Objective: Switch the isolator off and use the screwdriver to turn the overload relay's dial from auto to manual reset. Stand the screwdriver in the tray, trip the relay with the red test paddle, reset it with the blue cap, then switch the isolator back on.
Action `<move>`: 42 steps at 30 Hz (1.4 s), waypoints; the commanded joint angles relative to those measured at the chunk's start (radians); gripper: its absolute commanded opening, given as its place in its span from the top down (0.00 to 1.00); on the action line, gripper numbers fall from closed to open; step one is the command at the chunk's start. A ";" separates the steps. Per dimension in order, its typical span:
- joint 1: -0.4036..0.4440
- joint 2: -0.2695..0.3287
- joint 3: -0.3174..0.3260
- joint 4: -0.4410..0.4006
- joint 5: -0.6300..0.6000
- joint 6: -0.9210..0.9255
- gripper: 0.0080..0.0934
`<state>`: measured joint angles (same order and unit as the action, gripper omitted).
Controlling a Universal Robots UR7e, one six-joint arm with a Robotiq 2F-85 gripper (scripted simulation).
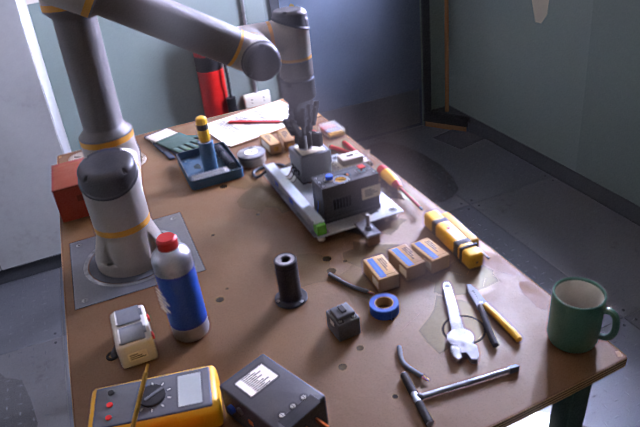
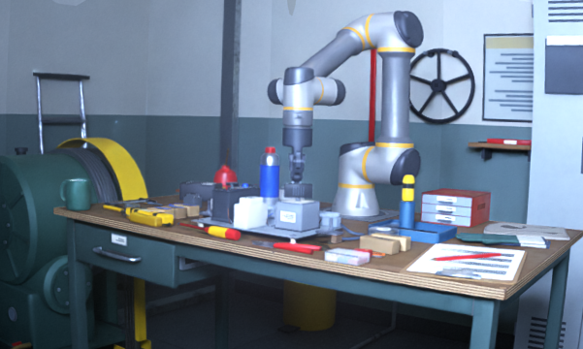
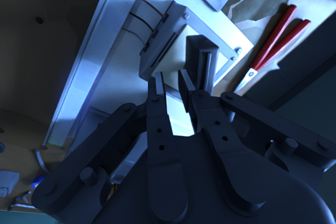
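Observation:
The grey isolator box stands at the back end of the mounting plate, just behind the dark overload relay. My gripper hangs straight above the isolator. The relay's top carries a blue cap and a yellow-ringed dial. The screwdriver, blue shaft with yellow handle, stands upright in the blue tray to the left.
A green mug sits at the table's near right corner. Red-handled pliers and a red-and-yellow screwdriver lie beside the plate. Small boxes, a spray bottle and a black cylinder stand in front.

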<state>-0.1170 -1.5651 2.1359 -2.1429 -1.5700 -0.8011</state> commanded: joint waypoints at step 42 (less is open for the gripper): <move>0.000 -0.001 0.000 0.001 -0.001 -0.812 1.00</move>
<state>-0.1163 -1.5647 2.1358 -2.1440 -1.5688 -1.6162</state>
